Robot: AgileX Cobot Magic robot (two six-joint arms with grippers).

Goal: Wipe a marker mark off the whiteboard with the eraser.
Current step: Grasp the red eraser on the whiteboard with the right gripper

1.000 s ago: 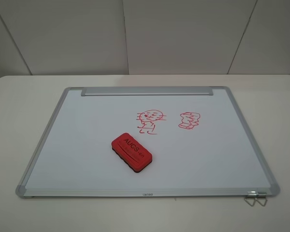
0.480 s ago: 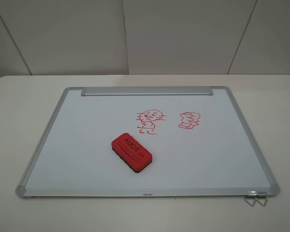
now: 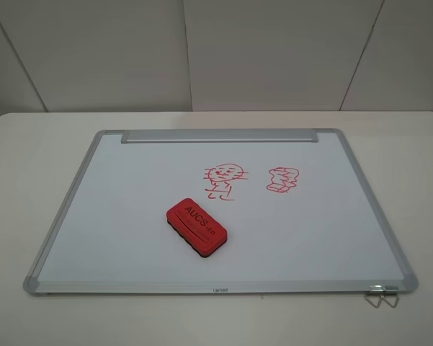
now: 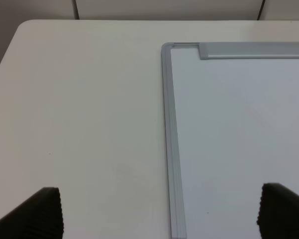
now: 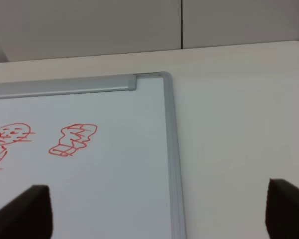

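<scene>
The whiteboard (image 3: pixel 115 209) lies flat on the table, its silver strip at the far edge. A red eraser (image 3: pixel 197 227) marked "AUCS" rests on it near the front middle. Just beyond the eraser is the marker mark (image 3: pixel 225 180), a small red figure with a round face. Neither gripper shows in the exterior high view. My left gripper (image 4: pixel 159 214) stands open above the whiteboard's (image 4: pixel 229 129) left frame. Open too, my right gripper (image 5: pixel 154 211) hovers over the board's (image 5: pixel 114 179) right side, with the marker mark (image 5: pixel 7 142) partly cut off at the view's edge. Both hold nothing.
A red blocky doodle (image 3: pixel 282 179) sits right of the figure, also visible as the doodle (image 5: pixel 72 140) in the right wrist view. A metal clip (image 3: pixel 382 294) sticks out at the board's front right corner. White table (image 3: pixel 29 158) surrounds the board; a panelled wall stands behind.
</scene>
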